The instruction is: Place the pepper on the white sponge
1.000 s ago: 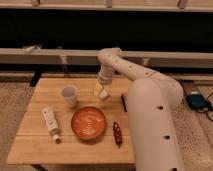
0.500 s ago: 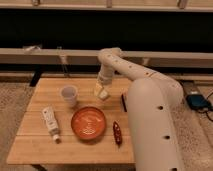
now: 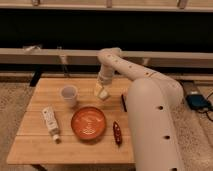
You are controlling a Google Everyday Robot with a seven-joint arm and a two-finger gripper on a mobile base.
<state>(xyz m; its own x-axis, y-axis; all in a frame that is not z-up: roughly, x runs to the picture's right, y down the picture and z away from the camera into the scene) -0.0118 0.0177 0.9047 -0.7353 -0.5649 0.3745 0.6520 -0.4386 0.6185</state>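
Observation:
The pepper (image 3: 117, 133) is a small dark-red chili. It lies on the wooden table (image 3: 35, 145) at the front right, just right of the orange plate (image 3: 88, 122). The white sponge (image 3: 102, 93) shows as a pale cream block at the back middle of the table. My gripper (image 3: 102, 90) hangs right over it at the end of the white arm. I cannot tell whether it touches or holds the sponge. The gripper is well behind the pepper, and the pepper lies free.
A white cup (image 3: 69, 95) stands left of the gripper. A white tube with a label (image 3: 50, 121) lies at the front left. A dark rectangular block (image 3: 123, 102) lies at the right, partly hidden by my arm (image 3: 150, 115), which covers the table's right side.

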